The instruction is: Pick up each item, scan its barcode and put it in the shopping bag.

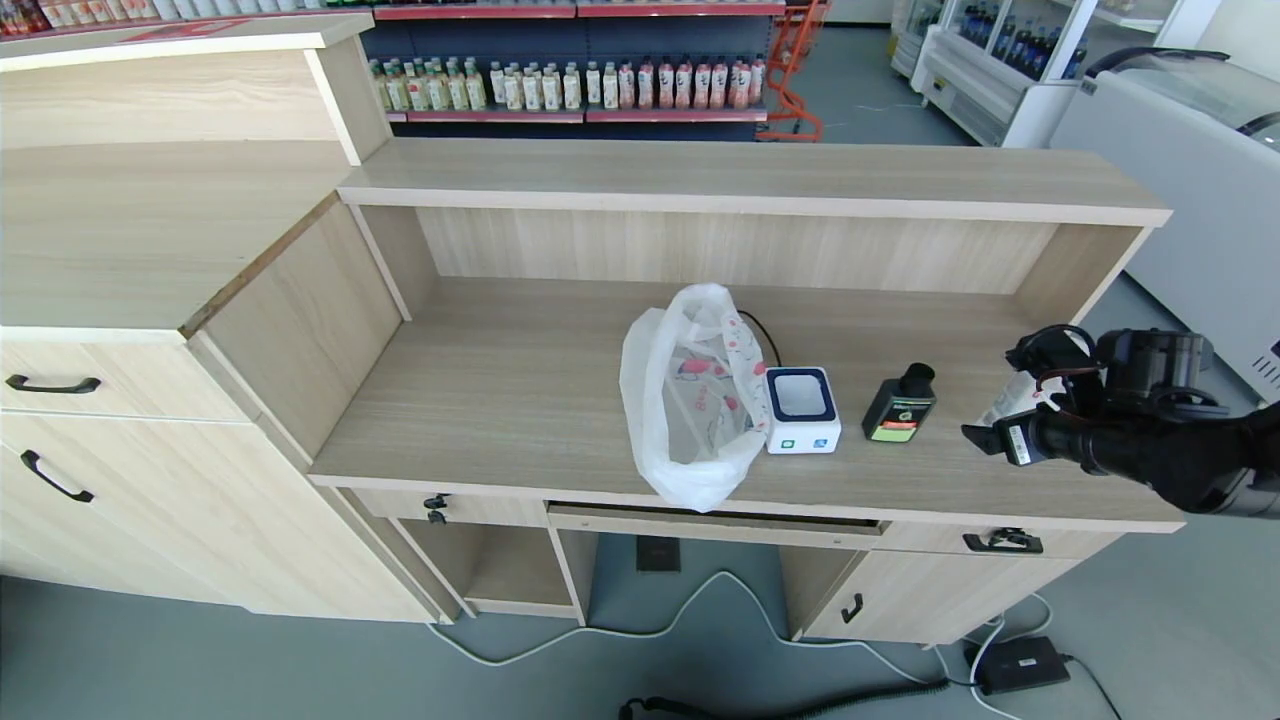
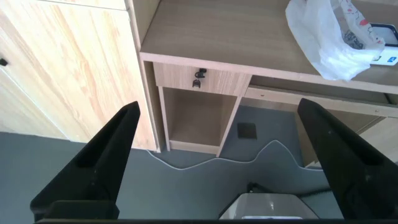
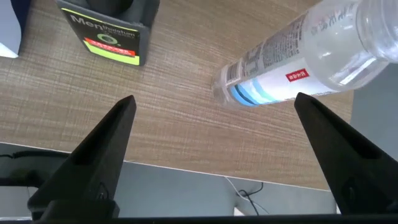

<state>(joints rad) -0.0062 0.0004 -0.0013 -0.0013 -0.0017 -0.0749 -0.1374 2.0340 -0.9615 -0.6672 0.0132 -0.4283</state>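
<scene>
One clear cylindrical bottle [image 3: 298, 62] stands on the wood-grain counter [image 1: 520, 400]

A shop, at its checkout: a pale wooden tabletop [image 1: 520, 400] carries a barcode scanner [image 1: 802, 410] and a plastic shopping bag [image 1: 690, 400] left of the right gripper [image 3: 214, 106]; far beyond it stand shelves of bottled drinks [image 1: 570, 85], glass-door coolers [image 1: 1000, 40] and a chest freezer [image 1: 1180, 130]

I'm looking over a light wooden counter [image 1: 520, 400], where a key [image 1: 434, 508] is hanging from a drawer lock. Behind it, rows of drink bottles [image 1: 570, 85] are standing on store shelves. A white cable [image 1: 620, 632] is trailing over the grey floor, and a black power brick [image 1: 1018, 664] is lying nearby.
</scene>
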